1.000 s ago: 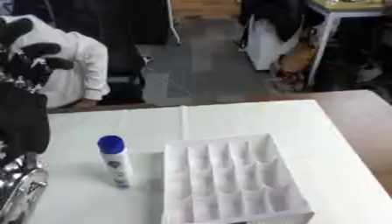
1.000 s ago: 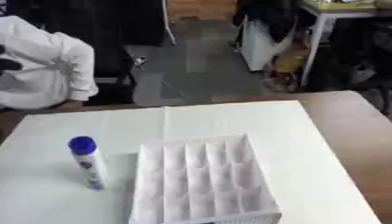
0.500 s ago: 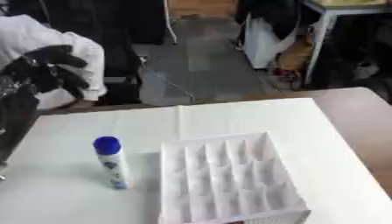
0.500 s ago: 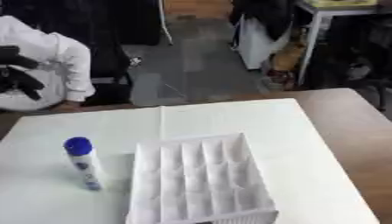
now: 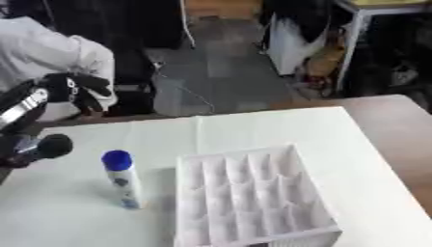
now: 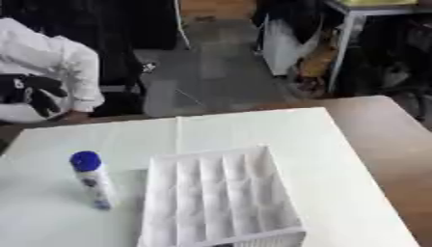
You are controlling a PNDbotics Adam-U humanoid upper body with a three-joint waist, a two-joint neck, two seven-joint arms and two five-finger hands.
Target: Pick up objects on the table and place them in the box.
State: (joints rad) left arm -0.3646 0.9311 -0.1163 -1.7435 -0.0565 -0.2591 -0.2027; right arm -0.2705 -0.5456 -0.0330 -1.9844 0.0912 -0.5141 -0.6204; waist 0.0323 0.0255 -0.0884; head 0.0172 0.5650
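A white bottle with a blue cap point(image 5: 122, 179) stands upright on the white table point(image 5: 270, 125), just left of the white box point(image 5: 249, 202) with its grid of compartments. My left hand point(image 5: 77, 89) hangs in the air over the table's far left edge, well above and behind the bottle, fingers spread and relaxed with nothing in them. Its black and silver arm point(image 5: 21, 108) comes in from the left. My right hand shows in neither view.
A person in a white top point(image 6: 47, 58) sits beyond the table's far left edge. A brown tabletop point(image 5: 397, 125) shows past the white cover on the right. Dark furniture and a grey floor lie behind.
My left arm has lowered a little and turned, staying at the far left of the table. The bottle and box have kept their places; the camera shifted slightly.
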